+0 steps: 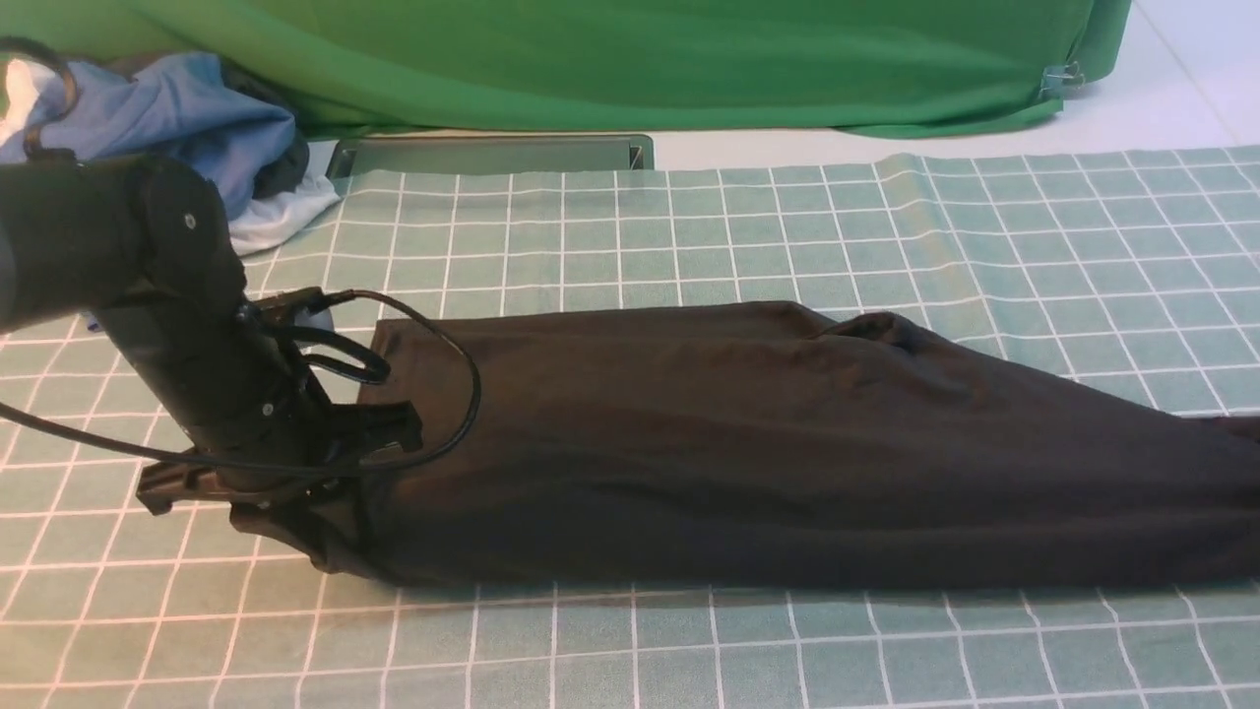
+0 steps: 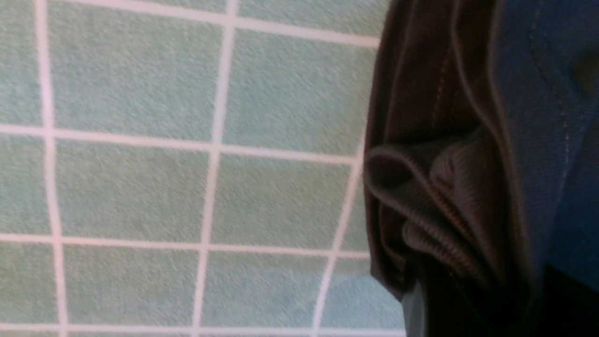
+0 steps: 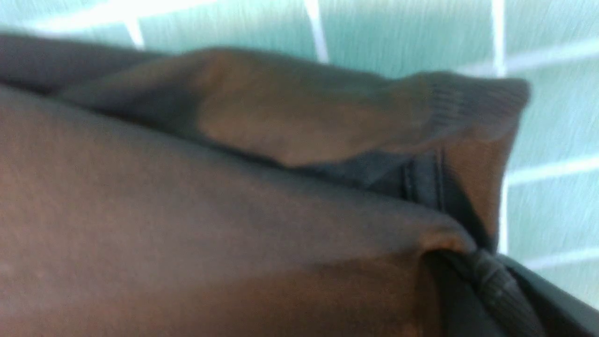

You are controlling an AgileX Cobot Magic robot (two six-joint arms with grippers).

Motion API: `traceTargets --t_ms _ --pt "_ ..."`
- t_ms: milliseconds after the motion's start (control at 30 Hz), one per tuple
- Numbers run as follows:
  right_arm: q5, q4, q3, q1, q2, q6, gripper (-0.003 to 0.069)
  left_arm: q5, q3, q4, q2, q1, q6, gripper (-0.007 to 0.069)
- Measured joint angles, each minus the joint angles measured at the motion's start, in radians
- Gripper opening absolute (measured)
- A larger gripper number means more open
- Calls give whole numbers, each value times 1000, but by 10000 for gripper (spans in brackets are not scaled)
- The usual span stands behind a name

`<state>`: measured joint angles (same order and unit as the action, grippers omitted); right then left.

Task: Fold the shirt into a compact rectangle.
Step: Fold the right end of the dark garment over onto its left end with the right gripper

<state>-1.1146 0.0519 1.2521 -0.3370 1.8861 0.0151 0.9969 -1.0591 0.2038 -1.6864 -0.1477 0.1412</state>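
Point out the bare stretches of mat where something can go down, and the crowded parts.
Bare: the wide strip of mat on the robot's side of the shirt; also the band behind the shirt up to the green cloth. Crowded: the far left corner with the blue and white garments, and the shirt's left end under the left arm.

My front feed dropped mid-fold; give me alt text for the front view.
A black cotton T-shirt lies as a long folded band across the pale green checked mat, the left hand gripping its left end; its right end runs off frame.
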Motion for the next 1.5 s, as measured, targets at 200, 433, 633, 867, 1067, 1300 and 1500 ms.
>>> traceTargets --t_ms 200,433,633,867,1067,1300,1500 --pt "70 30 -174 -10 -104 -7 104 5 86 14 25 0 -15 107" --pt "147 30 -281 -15 -193 -23 104 -60 204 29 39 2 -15 107" --pt "168 54 -281 -15 -203 -26 104 -73 211 56 41 6 -19 107" --pt "205 79 -282 -16 -203 -31 104 -93 216 78 83 6 -19 108" --pt "212 115 -268 -47 -203 -59 104 -103 212 84 206 6 -19 233" --pt "172 132 -197 -129 -204 -75 104 -103 143 39 313 6 19 423" --pt "161 103 -180 -141 -247 -76 104 -95 50 20 341 6 32 506"
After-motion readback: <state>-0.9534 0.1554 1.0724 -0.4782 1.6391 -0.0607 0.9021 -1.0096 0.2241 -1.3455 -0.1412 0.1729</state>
